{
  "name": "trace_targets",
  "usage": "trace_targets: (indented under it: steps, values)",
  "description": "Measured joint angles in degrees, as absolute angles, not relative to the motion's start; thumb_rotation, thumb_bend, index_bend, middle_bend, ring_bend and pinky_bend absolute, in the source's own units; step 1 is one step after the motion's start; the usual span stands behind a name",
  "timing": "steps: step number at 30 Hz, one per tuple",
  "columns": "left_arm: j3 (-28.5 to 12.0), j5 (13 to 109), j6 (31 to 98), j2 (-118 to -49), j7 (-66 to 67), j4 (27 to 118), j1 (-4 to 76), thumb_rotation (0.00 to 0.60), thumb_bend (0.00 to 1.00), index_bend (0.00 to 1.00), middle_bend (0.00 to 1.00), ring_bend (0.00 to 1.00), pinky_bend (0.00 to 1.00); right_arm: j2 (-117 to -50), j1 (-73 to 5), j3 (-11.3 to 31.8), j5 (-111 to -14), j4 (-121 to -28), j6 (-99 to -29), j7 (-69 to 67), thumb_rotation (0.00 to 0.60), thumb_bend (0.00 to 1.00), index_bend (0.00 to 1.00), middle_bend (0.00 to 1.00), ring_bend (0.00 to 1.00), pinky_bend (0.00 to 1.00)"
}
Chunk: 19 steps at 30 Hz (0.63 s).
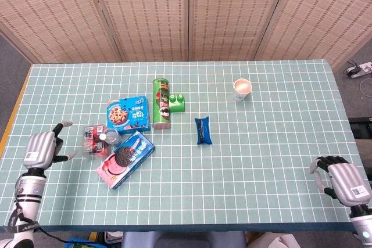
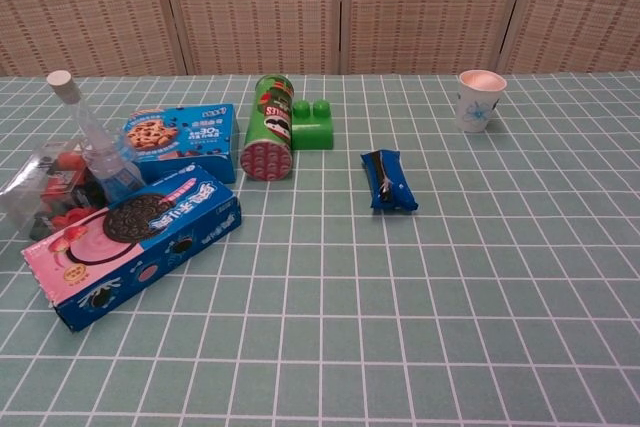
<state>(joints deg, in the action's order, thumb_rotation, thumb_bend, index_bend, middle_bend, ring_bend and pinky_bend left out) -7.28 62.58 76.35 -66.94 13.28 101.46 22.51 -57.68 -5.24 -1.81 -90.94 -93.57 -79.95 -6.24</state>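
Note:
My left hand [image 1: 43, 146] hovers near the table's left edge with its fingers apart, holding nothing. It is well left of a clear bottle [image 1: 107, 138] with a white cap [image 2: 60, 79]. The bottle leans over a clear bag of red snacks [image 2: 50, 192]. A pink and blue cookie box [image 1: 125, 158] lies just right of them. My right hand [image 1: 343, 177] sits at the table's front right corner with loosely bent fingers, holding nothing and far from every object. Neither hand shows in the chest view.
A blue cookie box [image 1: 129, 114], a green chip can [image 1: 161, 104] lying on its side and a green block [image 1: 177, 103] sit at centre left. A blue wrapped bar [image 1: 203, 130] lies mid-table. A paper cup [image 1: 242, 89] stands further back. A woven screen closes off the far side.

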Motion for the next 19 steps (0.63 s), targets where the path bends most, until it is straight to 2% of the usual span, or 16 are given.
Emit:
trace_targets:
  steps: [2, 5, 11, 15, 19]
  values:
    - [-6.32, 63.37, 78.49, -66.64, 14.81, 101.38, 20.99, 0.600, 0.05, 0.32, 0.70, 0.66, 0.90, -57.91, -5.26, -1.72, -90.61, -93.67, -79.79, -5.48, 0.600, 0.37, 0.52, 0.46, 0.37, 0.36]
    - [-4.37, 65.02, 81.34, -66.32, 16.16, 100.61, 18.20, 0.600, 0.05, 0.32, 0.63, 0.60, 0.82, -58.31, -5.32, -1.60, -90.14, -93.83, -79.47, -4.03, 0.600, 0.37, 0.52, 0.46, 0.37, 0.36]
    - [-0.88, 69.72, 85.21, -66.49, 18.32, 97.44, 14.40, 0.600, 0.05, 0.31, 0.57, 0.52, 0.73, -59.12, -5.42, -1.34, -89.02, -94.20, -78.82, -1.39, 0.600, 0.37, 0.52, 0.46, 0.37, 0.36]
    - [1.15, 72.14, 86.94, -67.18, 21.77, 95.47, 11.83, 0.600, 0.05, 0.31, 0.57, 0.51, 0.72, -59.29, -5.49, -0.98, -88.28, -94.30, -78.69, -0.68, 0.600, 0.37, 0.52, 0.46, 0.37, 0.36]
    - [1.56, 73.07, 87.35, -67.65, 19.81, 93.96, 10.67, 0.600, 0.05, 0.31, 0.57, 0.51, 0.72, -59.27, -5.42, -0.69, -87.87, -94.32, -78.91, -0.58, 0.600, 0.37, 0.52, 0.46, 0.37, 0.36]
